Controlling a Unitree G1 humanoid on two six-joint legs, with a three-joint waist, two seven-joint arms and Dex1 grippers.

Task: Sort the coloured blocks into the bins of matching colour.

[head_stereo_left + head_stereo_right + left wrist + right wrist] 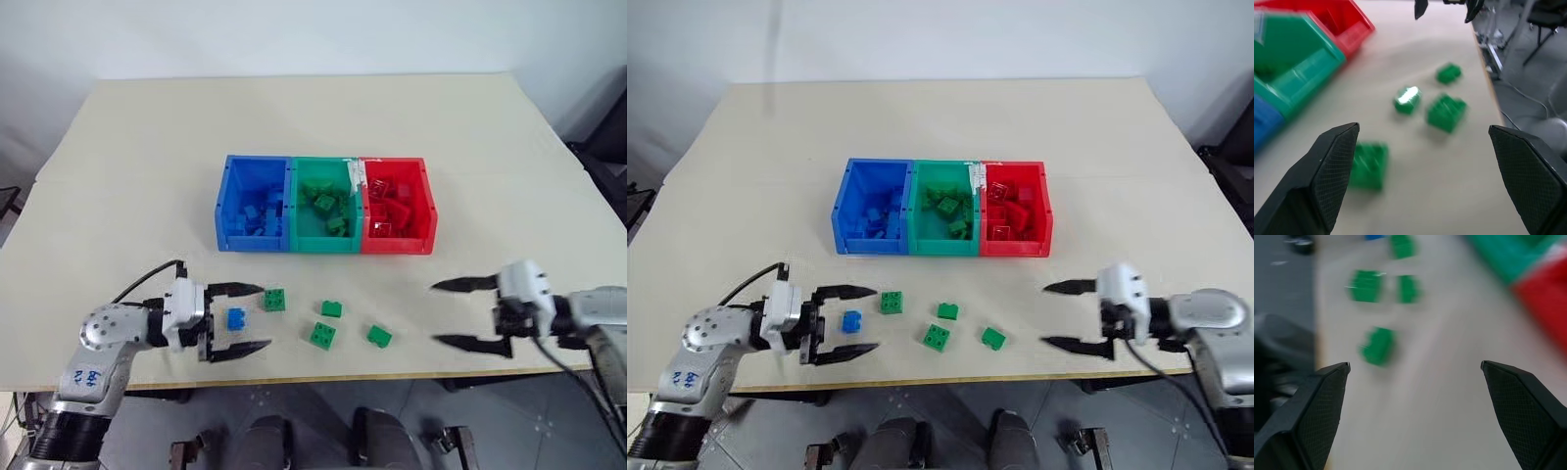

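Left eye view, nearest the front edge of the worktop [147,166]: the left gripper [238,319] lies low at the left, its fingers spread wide, with a small blue block [236,318] sitting on the worktop between them, ungripped as far as I can see. The right gripper [468,313] hovers at the right, fingers also spread wide and empty, pointing inward. Between the two, four green blocks lie loose: one [275,300] just beside the left gripper's upper finger, one [332,308] in the middle, one [322,335] nearer the edge, and one [379,336] to its right. Farther back stand the joined bins, blue bin [230,211], green bin [306,235], red bin [426,211], each holding blocks of matching colour.
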